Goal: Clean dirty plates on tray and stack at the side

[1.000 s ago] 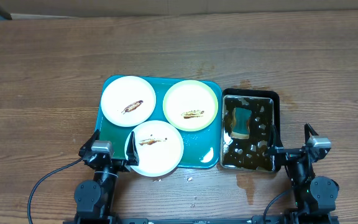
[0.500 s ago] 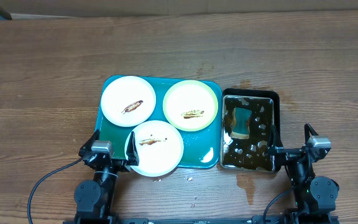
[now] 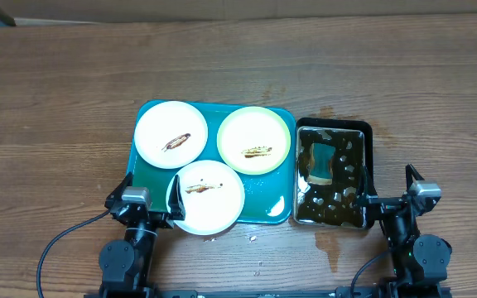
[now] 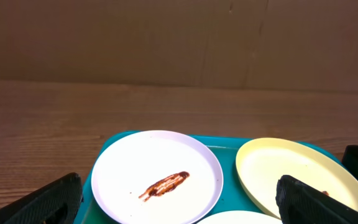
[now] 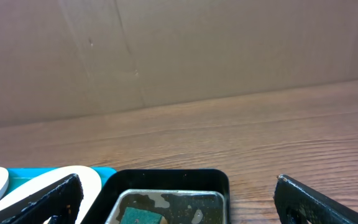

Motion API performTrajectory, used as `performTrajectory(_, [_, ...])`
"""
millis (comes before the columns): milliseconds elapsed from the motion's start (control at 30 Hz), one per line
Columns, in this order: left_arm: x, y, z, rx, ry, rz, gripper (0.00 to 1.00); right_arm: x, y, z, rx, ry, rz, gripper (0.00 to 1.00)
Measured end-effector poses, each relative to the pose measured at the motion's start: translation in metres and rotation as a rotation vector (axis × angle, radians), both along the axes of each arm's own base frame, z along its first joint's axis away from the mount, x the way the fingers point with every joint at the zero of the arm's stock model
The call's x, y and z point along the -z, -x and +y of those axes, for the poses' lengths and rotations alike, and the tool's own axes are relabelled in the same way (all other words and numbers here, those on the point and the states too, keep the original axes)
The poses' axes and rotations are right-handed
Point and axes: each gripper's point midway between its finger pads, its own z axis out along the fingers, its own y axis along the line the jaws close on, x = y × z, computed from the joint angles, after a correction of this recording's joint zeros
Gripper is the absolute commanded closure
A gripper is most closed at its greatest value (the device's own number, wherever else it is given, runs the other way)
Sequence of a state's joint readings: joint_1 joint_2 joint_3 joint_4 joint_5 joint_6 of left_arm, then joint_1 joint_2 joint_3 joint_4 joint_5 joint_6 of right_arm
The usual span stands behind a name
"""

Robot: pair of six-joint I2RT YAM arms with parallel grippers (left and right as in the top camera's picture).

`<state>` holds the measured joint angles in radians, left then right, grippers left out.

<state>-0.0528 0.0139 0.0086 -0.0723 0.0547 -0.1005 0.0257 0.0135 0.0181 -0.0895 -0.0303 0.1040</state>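
A teal tray [image 3: 146,165] holds three plates with brown smears: a white plate [image 3: 171,134] at the back left, a pale lime-green plate [image 3: 254,139] at the back right, and a white plate [image 3: 209,197] at the front. My left gripper [image 3: 146,204] is open and empty at the tray's near-left edge. In the left wrist view [image 4: 179,199] its fingers frame the back white plate [image 4: 156,177] and the green plate [image 4: 297,174]. My right gripper [image 3: 394,201] is open and empty at the right edge of the black pan; it also shows in the right wrist view [image 5: 176,202].
A black pan [image 3: 369,165] of dark liquid with a teal sponge [image 3: 320,161] stands right of the tray; it also shows in the right wrist view [image 5: 166,177]. Small wet spots lie on the wooden table [image 3: 330,244] in front of it. A cardboard wall stands behind.
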Motion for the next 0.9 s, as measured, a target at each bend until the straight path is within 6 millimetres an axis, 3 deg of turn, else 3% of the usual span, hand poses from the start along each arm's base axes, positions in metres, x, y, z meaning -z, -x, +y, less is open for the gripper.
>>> performTrajectory(367, [0.004,0.003,0.000,0.000,0.030,0.052,0.00,-0.003,0.000,0.002,-0.011,-0.023,-0.009,0.00])
performTrajectory(567, [0.014,0.021,0.001,-0.007,0.036,0.265,0.00,0.013,0.002,0.003,-0.009,-0.100,0.075,0.00])
performTrajectory(733, [-0.004,0.031,0.001,-0.011,0.032,0.410,0.00,0.019,0.011,0.003,0.004,-0.142,0.230,0.00])
performTrajectory(900, [-0.017,0.032,-0.003,-0.006,0.054,0.595,0.00,-0.001,0.015,0.007,-0.004,-0.209,0.345,0.00])
